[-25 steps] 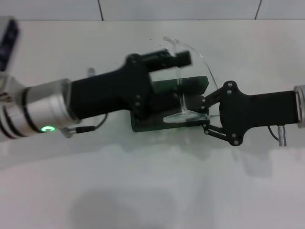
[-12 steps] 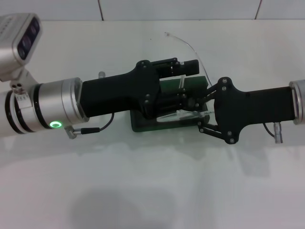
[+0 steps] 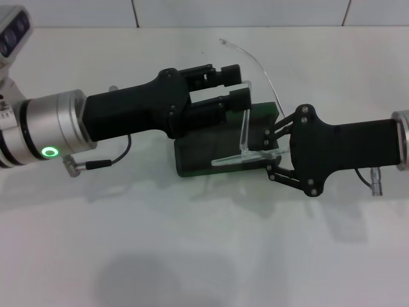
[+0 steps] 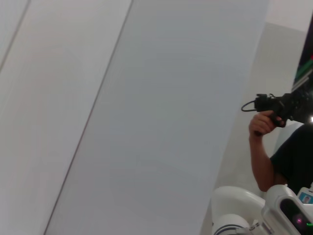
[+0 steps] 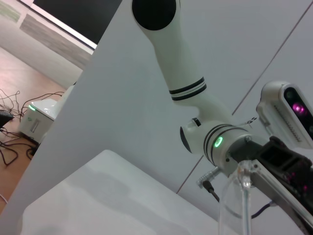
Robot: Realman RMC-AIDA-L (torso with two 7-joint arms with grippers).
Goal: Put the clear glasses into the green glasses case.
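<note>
A white bench (image 3: pixel 192 256) fills most of the head view, with a pale tiled wall (image 3: pixel 243 11) along the top edge. In the left wrist view, a person's hand (image 4: pixel 264 123) at the right edge grips a black device (image 4: pixel 281 104). In the right wrist view, dark cables (image 5: pixel 12 128) and a small white device with a green light (image 5: pixel 41 115) lie on a wooden floor (image 5: pixel 29 73) at the left.

One clear glasses (image 3: pixel 246 137), one green glasses case (image 3: pixel 195 157), two grippers.
</note>
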